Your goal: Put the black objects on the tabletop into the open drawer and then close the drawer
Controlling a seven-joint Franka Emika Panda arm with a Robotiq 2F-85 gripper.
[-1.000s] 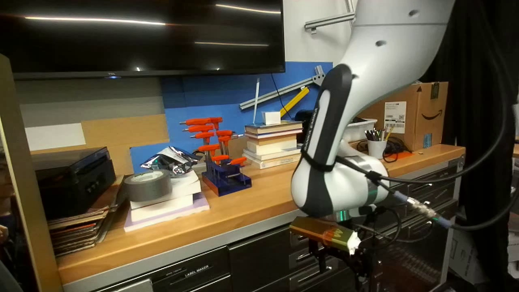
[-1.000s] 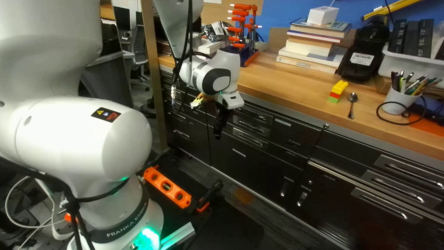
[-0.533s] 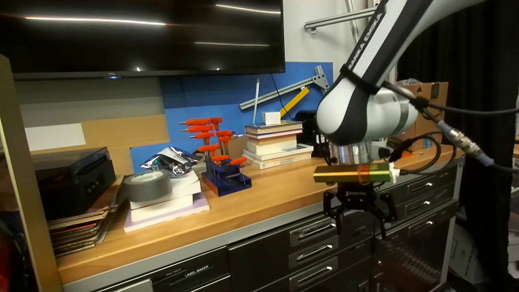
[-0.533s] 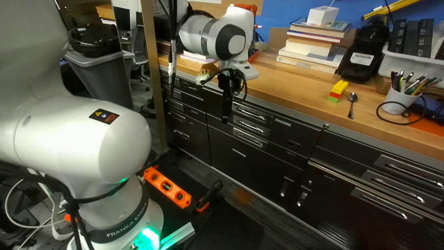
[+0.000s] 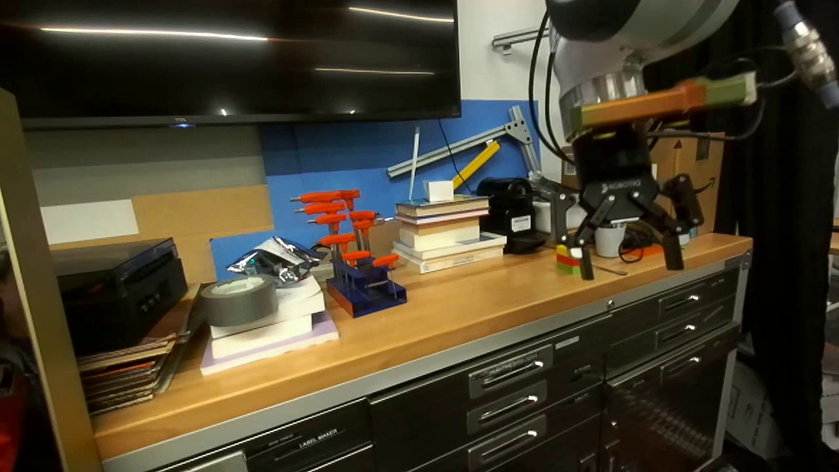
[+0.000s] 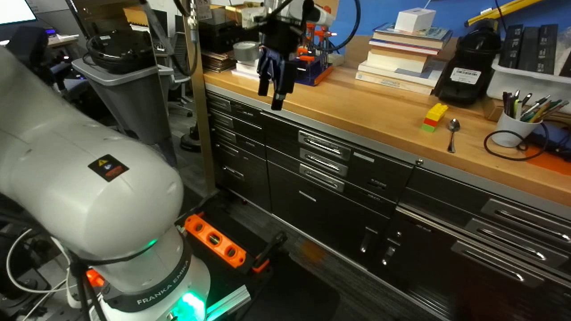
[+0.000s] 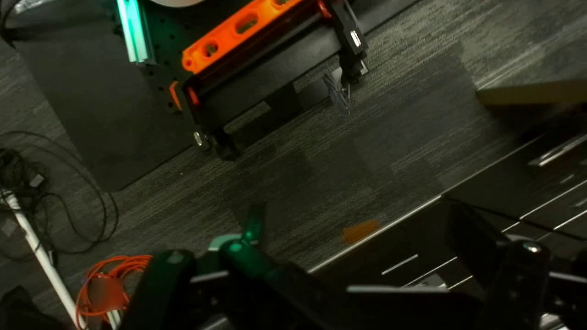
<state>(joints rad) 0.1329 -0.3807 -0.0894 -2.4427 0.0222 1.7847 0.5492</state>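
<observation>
Overall, the gripper (image 5: 629, 261) hangs in mid-air, pointing down, with its two fingers (image 5: 673, 252) spread well apart. The wrist view takes in carpet (image 7: 390, 137), an orange level (image 7: 229, 39) and, at lower right, part of the dark bench front.

The tabletop (image 5: 459, 308), light-brown wood, runs along the wall. Below it, dark metal drawers (image 5: 570, 357) are set in the bench; those with three stacked bar handles appear closed. Which drawer the task means cannot be told, nor which black objects.

Black items noted on the tabletop: a black case (image 6: 464, 55) with a white label, just beside a stack of books (image 6: 397, 80); dark boxes (image 6: 531, 49) standing in a white bin (image 6: 522, 82); and a black device (image 5: 154, 301) on a pile of flat sheets (image 5: 124, 377).

Also recorded in an exterior view: toy bricks (image 6: 433, 117), yellow over red over green; a spoon (image 6: 453, 125) lying near them; and an upright white cup (image 6: 511, 129) holding pens. A small white box (image 6: 415, 20) rests on top of the books. A hex-key set (image 5: 364, 292) with orange-red handles stands between that stack and a lower pile of books (image 5: 262, 334), which bears a roll of grey tape (image 5: 242, 305) and a silver bag (image 5: 278, 255)
</observation>
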